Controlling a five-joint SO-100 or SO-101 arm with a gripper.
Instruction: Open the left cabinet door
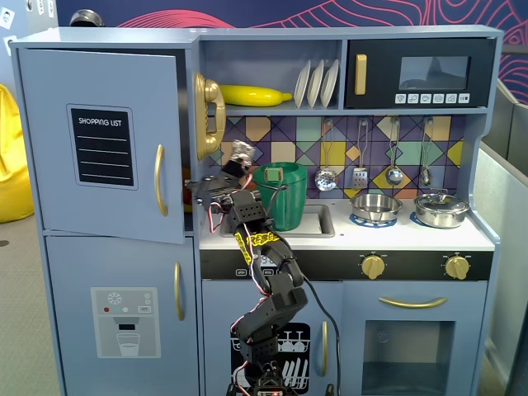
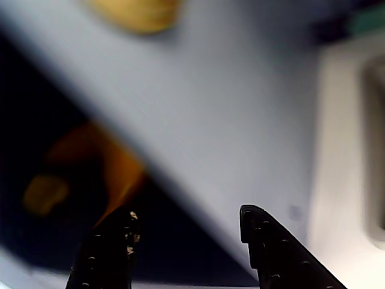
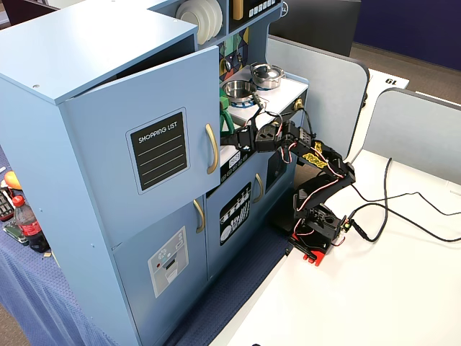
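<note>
The left cabinet door (image 1: 99,140), blue-grey with a black "SHOPPING LIST" panel and a vertical gold handle (image 1: 160,180), stands partly open, its right edge swung out from the cabinet; it also shows in a fixed view (image 3: 155,151). My gripper (image 1: 198,191) is at the door's free edge, just right of the handle, at the gap (image 3: 234,140). In the wrist view the gripper (image 2: 186,217) is open and empty. Its black fingers (image 2: 264,247) straddle the edge between a blurred blue-grey panel (image 2: 228,114) and the dark cabinet inside, where orange shapes show.
A green pot (image 1: 280,194) sits in the sink right beside my arm. A gold toy phone (image 1: 208,115) hangs above it. Below are the dispenser door (image 1: 124,322) and the dish-rack door (image 1: 289,351). Cables (image 3: 403,209) lie on the white table by my base.
</note>
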